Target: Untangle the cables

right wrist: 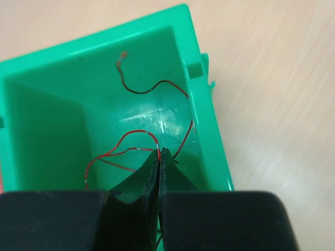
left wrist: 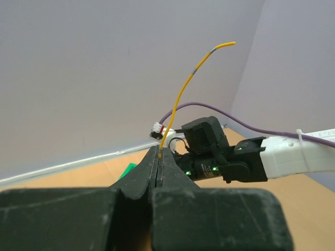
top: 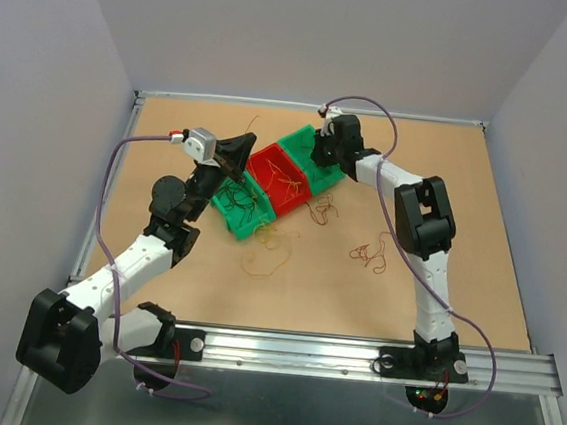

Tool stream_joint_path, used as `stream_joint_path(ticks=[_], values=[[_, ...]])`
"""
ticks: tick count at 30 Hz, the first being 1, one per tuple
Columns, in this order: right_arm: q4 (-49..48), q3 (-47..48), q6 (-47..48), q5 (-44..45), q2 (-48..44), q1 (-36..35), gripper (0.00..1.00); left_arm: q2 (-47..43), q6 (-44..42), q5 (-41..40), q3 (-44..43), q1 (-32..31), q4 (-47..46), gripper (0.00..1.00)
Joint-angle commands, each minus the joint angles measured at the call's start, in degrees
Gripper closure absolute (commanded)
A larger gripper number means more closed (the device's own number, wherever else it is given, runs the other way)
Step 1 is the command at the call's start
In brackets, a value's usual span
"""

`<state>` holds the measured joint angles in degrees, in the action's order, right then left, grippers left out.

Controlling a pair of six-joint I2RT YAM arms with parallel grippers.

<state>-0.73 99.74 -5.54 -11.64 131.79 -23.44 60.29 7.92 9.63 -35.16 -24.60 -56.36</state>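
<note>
Black left hand pinched shut on one thin orange-yellow wire, held up clear. Right hand clamped on thin red wire inside green plastic bin. Partway, seemingly: some strands binned, curly loose cables left on tan desk.

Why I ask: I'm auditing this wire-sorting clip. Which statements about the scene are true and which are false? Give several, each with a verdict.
1. The left end effector is shut on a yellow wire that sticks up into the air. True.
2. The right end effector hangs open over the red bin. False: it is shut on a red wire inside a green bin.
3. The red bin sits between two green ones. True.
4. Every wire is already in a bin. False: loose wires lie on the table.
</note>
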Motion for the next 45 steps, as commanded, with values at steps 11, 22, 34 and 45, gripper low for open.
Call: stream_joint_path(ticks=[11,22,34,45], values=[[11.7,4.4,9.0,5.4,-2.2,-3.2,0.99,0.5,-1.2,0.0,-1.1,-1.1,-3.0,1.00],[-9.5,-11.0,4.0,1.3,-16.5,-3.5,0.56,0.1,-2.0,-0.6,-1.1,-1.3,-2.8,1.00],[-7.4,-21.6,1.9,9.8,-26.8,-3.5,0.30,-0.1,-2.4,-0.6,-0.8,-1.7,-2.8,1.00],[13.6,-28.3,-0.8,17.3,-36.2,-5.3,0.07,0.4,-2.6,-0.4,-1.0,-2.0,-2.7,1.00]])
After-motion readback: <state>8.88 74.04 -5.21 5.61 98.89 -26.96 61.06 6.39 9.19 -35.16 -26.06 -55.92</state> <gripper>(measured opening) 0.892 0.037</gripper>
